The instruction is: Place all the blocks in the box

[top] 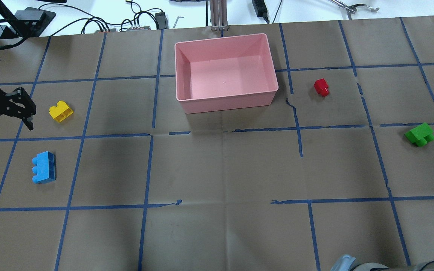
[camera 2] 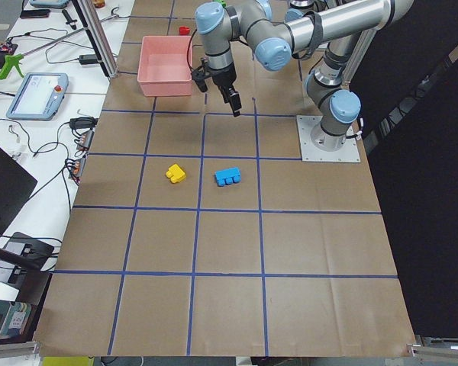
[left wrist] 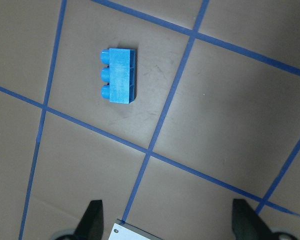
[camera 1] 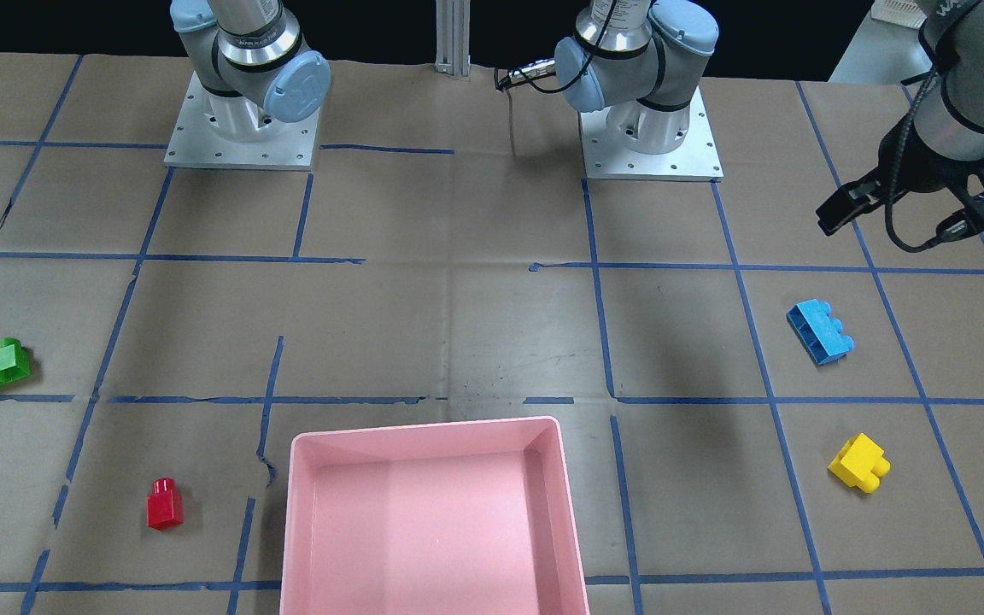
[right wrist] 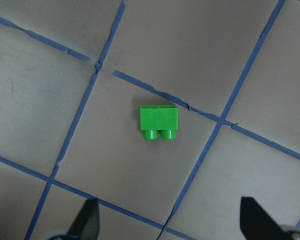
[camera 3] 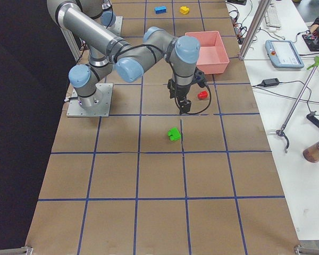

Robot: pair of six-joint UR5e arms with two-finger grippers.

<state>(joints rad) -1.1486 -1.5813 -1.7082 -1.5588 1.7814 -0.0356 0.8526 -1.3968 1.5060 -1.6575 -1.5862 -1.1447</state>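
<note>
Left gripper (left wrist: pixel 168 221) is hovering with jaws spread wide, gripping nothing, and the blue block (left wrist: pixel 119 75) is lying on the brown paper (left wrist: pixel 225 115) below it. Right gripper (right wrist: pixel 170 220) is hanging just as wide and empty over the green block (right wrist: pixel 159 121). Yellow block (top: pixel 61 111) is sitting near the blue, and red block (top: pixel 321 87) is sitting near the pink box (top: pixel 226 105). All four are lying outside it.
</note>
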